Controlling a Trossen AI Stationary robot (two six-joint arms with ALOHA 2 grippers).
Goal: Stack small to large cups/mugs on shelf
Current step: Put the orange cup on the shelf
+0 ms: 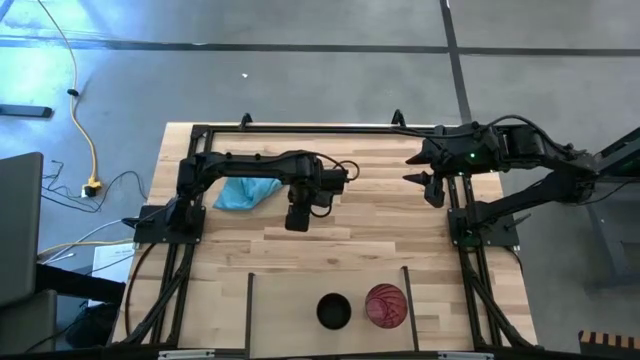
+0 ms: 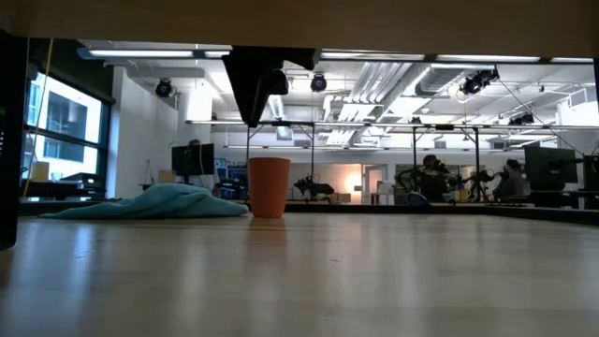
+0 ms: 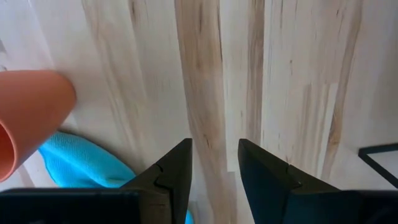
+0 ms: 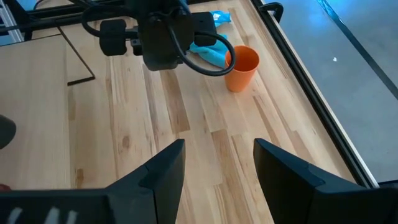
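Left hand (image 3: 214,165) released, empty beside orange cup (image 3: 28,121); high view hides cup; right hand (image 4: 217,165) released.

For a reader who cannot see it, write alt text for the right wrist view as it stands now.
A small orange plastic cup stands upright on the light wooden plank tabletop, beside a crumpled light-blue cloth. The dark left arm hangs over the table just in front of the cloth. The right claw, open and empty, shows nearest the camera.
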